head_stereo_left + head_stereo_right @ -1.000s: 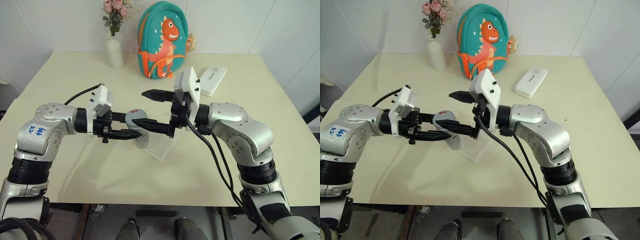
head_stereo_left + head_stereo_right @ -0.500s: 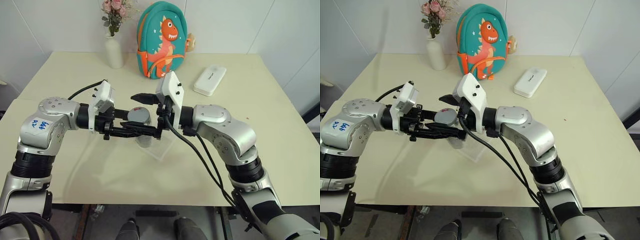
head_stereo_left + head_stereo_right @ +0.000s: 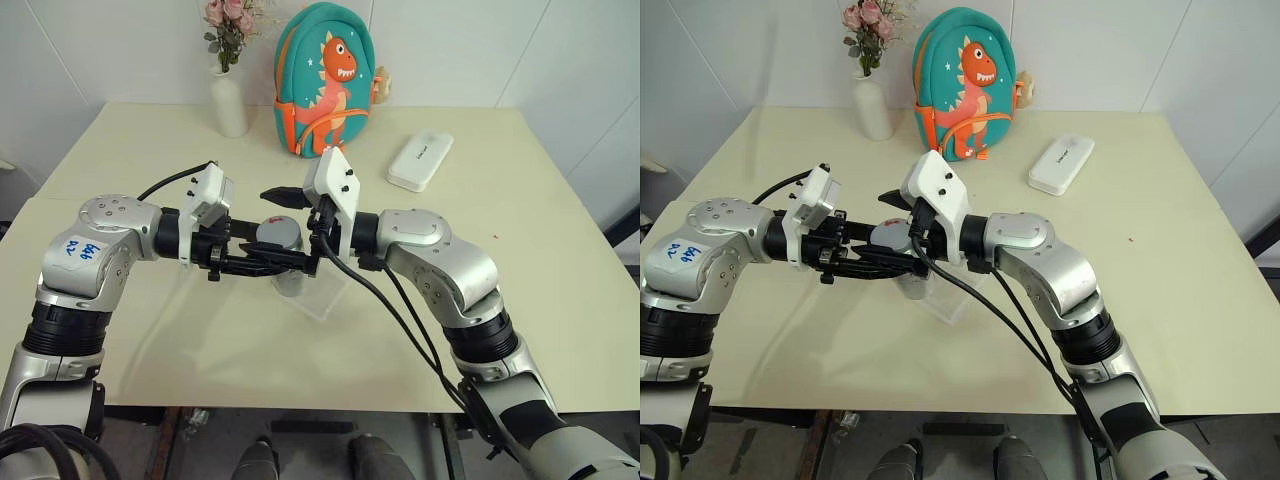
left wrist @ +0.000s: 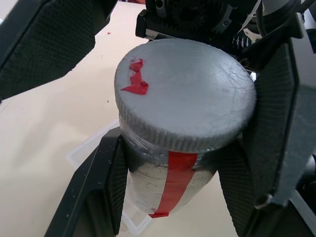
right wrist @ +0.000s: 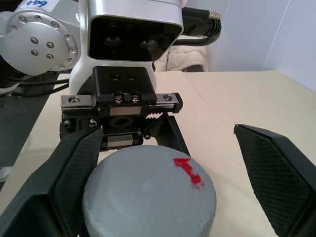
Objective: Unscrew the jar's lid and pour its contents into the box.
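Silver-grey, the lid [image 4: 185, 101] sits between our right hand's [image 3: 283, 228] wide-open fingers, ready for unscrewing, while our left hand [image 4: 168, 187] clamps the jar [image 4: 168, 180] beneath.

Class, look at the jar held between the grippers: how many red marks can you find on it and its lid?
2 visible: a red patch on top of the lid, near its edge, and a red strip running down the jar. The jar's far side is hidden, so more may exist.
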Robot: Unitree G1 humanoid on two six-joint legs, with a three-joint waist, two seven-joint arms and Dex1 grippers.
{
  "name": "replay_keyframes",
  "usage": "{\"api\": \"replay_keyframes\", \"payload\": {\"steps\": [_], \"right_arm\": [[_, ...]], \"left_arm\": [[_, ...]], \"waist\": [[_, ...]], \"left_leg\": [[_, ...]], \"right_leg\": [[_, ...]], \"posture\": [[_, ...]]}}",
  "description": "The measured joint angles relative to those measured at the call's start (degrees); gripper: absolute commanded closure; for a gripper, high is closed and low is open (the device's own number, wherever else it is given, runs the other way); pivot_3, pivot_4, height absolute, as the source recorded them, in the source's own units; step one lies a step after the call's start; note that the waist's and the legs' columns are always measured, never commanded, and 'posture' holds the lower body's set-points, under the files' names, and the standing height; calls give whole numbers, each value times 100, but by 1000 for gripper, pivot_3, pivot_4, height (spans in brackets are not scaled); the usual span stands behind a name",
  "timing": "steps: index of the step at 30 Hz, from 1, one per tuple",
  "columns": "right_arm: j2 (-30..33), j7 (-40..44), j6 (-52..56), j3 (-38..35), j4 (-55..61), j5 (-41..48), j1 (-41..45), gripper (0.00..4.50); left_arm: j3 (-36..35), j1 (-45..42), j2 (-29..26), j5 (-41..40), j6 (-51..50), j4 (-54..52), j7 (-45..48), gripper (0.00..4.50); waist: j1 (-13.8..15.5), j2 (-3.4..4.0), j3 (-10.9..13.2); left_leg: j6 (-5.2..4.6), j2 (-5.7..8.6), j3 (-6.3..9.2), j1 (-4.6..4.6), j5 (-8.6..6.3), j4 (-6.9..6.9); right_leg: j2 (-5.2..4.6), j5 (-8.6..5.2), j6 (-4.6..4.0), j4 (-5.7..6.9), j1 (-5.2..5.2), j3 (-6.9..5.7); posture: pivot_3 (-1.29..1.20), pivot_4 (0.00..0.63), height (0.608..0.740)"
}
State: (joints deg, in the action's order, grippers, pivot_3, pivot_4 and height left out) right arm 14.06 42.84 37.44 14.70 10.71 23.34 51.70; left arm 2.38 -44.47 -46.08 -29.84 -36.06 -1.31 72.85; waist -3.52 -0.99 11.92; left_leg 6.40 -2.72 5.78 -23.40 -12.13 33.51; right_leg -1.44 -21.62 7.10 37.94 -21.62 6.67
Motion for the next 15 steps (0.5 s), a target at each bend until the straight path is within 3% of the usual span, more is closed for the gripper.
{"api": "replay_keyframes", "payload": {"steps": [15], "right_arm": [[419, 108, 28, -38, 175, 70, -67, 46]], "left_arm": [[0, 10, 0, 16, -1, -4, -115, 2110]], "waist": [[4, 0, 0]], "left_leg": [[0, 0, 0, 0, 0, 0]], "right_leg": [[0, 0, 0, 0, 0, 0]], "posture": [[0, 150, 740]]}}
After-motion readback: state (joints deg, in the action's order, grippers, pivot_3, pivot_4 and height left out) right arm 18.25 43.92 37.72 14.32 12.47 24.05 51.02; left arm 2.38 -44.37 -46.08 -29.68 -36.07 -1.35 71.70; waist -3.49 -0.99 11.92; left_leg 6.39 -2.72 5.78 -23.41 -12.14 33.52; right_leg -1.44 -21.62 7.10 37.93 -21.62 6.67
